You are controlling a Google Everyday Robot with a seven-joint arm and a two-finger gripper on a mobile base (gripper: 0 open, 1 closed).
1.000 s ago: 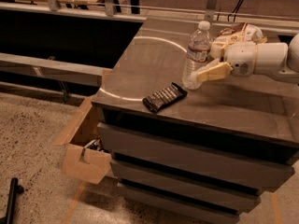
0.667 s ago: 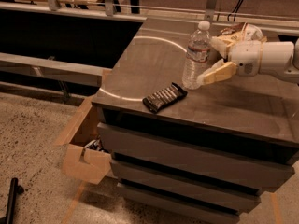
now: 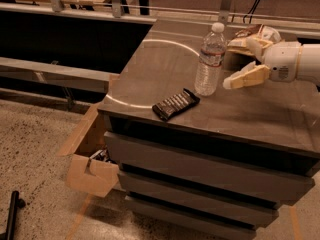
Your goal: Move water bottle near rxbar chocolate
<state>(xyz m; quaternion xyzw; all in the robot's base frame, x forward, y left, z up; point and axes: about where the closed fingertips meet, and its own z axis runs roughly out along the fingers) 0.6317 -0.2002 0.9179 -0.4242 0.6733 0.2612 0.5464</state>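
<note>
The water bottle is standing upright near the middle of the desk, white cap on top and its long axis running straight up and down. The rxbar chocolate is lying flat just in front of it, toward the desk's front edge, close to the bottle's base but apart from it. The bar's long axis is running diagonally, and its far end is pointing roughly toward the foot of the bottle.

The robot's end effector is reaching in from the camera's right at about the bottle's mid-height. Its two pale fingers are spread wide and are gripping nothing. The fingertips are sitting just beside the bottle's flank, with a sliver of desk showing between the lower finger and the plastic, so the bottle is lying directly ahead along the line of reach. A crinkled snack bag is resting behind the end effector.

With bottle and bar already close together, the placement is looking done. The coming move is probably a straight pull-back, and the risk lies in a finger clipping the tall bottle and tipping it.
</note>
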